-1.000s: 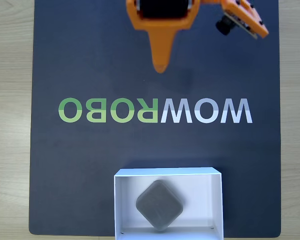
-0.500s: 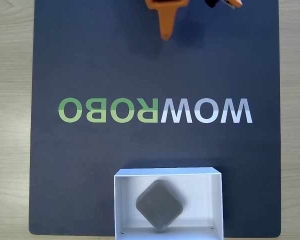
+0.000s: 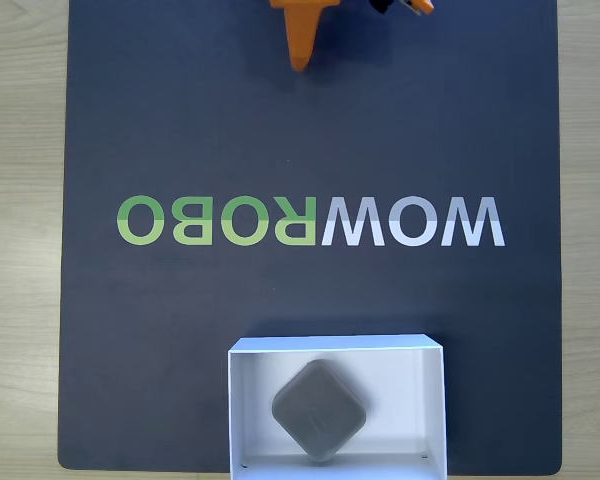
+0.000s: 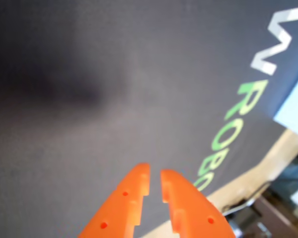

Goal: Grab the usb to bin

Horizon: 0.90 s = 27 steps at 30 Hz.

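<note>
The claw (image 4: pixel 155 181) is seen in the wrist view with its two orange fingers (image 4: pixel 134 191) drawn nearly together, only a thin slit left between the tips, and nothing is gripped between them. Below it a dark mat (image 4: pixel 89 99) is shown, somewhat blurred, with part of the printed lettering (image 4: pixel 228 129) running down the right side. In the fixed view the claw (image 3: pixel 301 55) is found at the very top edge, its pointed tip hanging over the mat (image 3: pixel 130 120), well apart from everything else on it.

Further out, past the lettering (image 3: pixel 310 222) across the middle of the mat, the bin (image 3: pixel 432 400) is placed at the bottom edge. The usb (image 3: pixel 319 410) is lying inside the bin, turned corner-on like a diamond and resting flat on the floor of it, a little left of the middle and with its corners close to the long walls. Pale wood of the bench (image 3: pixel 20 200) is visible on both sides of the mat.

The delivery is judged to be done, so the step in hand is taken to be the retreat to rest. It is done well if the arm is kept high and away from the bin, so that its thin walls are not nudged and the usb is left undisturbed. The claw can be parked nearly closed, as it is, over bare mat.
</note>
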Available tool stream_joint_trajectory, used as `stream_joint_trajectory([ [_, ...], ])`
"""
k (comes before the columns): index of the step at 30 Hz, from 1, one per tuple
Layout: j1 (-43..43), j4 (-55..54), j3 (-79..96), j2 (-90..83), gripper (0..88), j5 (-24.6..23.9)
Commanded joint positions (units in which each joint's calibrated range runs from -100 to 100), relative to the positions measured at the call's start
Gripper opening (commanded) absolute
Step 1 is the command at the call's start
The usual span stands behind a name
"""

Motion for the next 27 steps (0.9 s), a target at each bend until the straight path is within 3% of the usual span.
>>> stream_joint_trajectory([
  [1, 1.55, 0.62, 0.18, -0.17, 2.9, 0.04],
  [27, 1.72, 0.62, 0.18, -0.17, 2.4, -0.01],
])
